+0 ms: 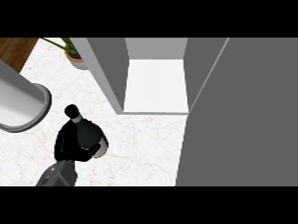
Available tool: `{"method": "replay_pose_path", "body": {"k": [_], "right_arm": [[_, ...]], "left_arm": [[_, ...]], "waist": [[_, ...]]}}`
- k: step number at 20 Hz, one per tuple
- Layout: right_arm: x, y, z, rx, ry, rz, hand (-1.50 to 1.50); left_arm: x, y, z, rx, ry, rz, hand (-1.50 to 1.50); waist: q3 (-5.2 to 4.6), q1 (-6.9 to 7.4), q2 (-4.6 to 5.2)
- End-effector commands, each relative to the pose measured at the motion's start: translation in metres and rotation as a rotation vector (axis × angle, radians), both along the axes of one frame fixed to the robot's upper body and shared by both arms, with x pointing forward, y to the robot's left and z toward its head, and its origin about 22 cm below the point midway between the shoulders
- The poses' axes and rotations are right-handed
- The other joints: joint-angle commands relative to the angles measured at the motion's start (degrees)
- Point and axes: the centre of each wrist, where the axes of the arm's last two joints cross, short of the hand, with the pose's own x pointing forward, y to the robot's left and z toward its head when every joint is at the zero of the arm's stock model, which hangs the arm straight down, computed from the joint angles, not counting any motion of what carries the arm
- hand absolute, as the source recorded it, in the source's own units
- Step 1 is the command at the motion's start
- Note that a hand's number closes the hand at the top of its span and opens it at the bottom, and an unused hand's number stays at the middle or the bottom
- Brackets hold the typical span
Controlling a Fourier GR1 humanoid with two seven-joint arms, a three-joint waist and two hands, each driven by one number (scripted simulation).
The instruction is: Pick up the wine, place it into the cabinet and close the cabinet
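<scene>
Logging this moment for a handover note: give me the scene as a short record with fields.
wine: dark bottle upright on the marble counter, left of the cabinet
hand: one hand, fingers curled round the bottle; which side cannot be told
cabinet: open, white shelf bare, grey door swung out at right
other: potted plant at back; grey cylinder at left

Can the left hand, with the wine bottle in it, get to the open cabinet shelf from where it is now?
Probably yes. The left hand holds the wine bottle on the counter, and nothing stands between it and the cabinet shelf, whose door is open.
</scene>
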Motion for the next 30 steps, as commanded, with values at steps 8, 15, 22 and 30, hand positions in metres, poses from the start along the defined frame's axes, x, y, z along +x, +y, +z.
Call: {"method": "replay_pose_path", "body": {"k": [8, 15, 22, 30], "right_arm": [[-0.008, -0.008, -0.006, 0.023, -0.003, 0.018, -1.50], [0.001, 0.005, 0.004, 0.014, 0.000, 0.038, -1.50], [-0.001, 0.005, -0.006, 0.009, -0.011, 0.022, -1.50], [-0.014, -0.016, 0.004, 0.003, -0.001, 0.029, -1.50]], "left_arm": [[-0.008, -0.067, 0.051, 0.001, -0.027, -0.126, 1.50], [-0.021, -0.130, 0.085, -0.029, 0.021, -0.125, 1.50], [-0.029, -0.157, 0.072, -0.030, 0.080, -0.063, 1.50], [-0.014, -0.147, 0.040, -0.021, 0.109, -0.040, 1.50]], "waist": [[-0.05, -0.41, 0.18], [-0.10, -0.51, 0.23], [-0.11, -0.79, 0.32], [-0.10, -0.90, 0.33]]}}
